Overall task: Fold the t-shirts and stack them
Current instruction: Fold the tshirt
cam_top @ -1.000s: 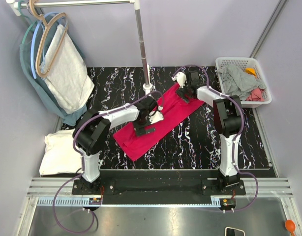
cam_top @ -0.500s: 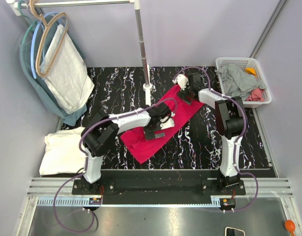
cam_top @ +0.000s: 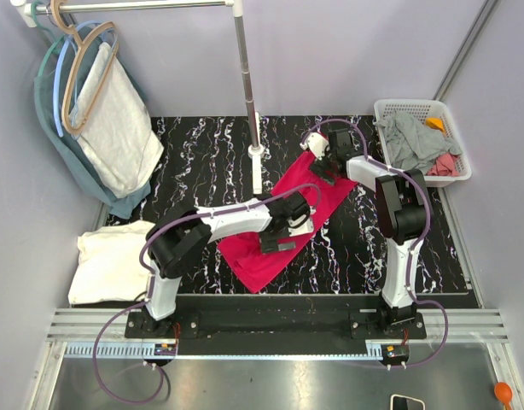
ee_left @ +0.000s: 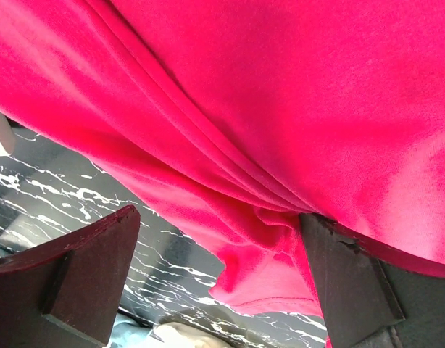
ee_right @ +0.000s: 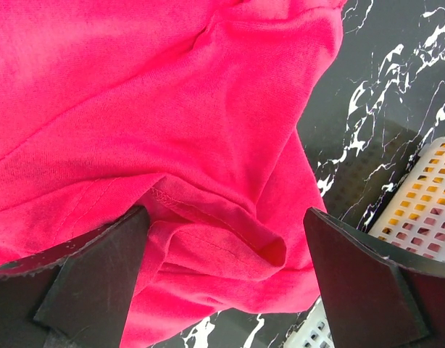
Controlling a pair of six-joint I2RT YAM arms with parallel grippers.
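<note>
A crimson red t-shirt [cam_top: 283,224] lies as a long folded strip slanting across the black marbled table [cam_top: 202,162]. My left gripper [cam_top: 281,240] is open, its right fingertip pressed into the strip's near part; in the left wrist view a rumpled corner of the red t-shirt [ee_left: 273,268] sits between the wide-apart fingers [ee_left: 85,275]. My right gripper [cam_top: 323,171] stands open over the strip's far end, where the right wrist view shows a bunched hem fold of the red t-shirt [ee_right: 230,239] between its fingers [ee_right: 92,283]. A cream-white t-shirt [cam_top: 108,260] lies folded off the table's left edge. Grey and pink t-shirts [cam_top: 420,145] fill the basket.
A white plastic basket [cam_top: 454,128] stands at the far right, its mesh rim [ee_right: 425,217] close to my right gripper. A metal rack pole [cam_top: 249,94] rises from the table's back middle. A pale speckled cloth [cam_top: 117,128] and teal garment [cam_top: 83,175] hang on hangers at the left.
My left arm has dragged the red shirt's near end rightward and toward the front. The right gripper has stayed at the far end. Both have stayed open.
</note>
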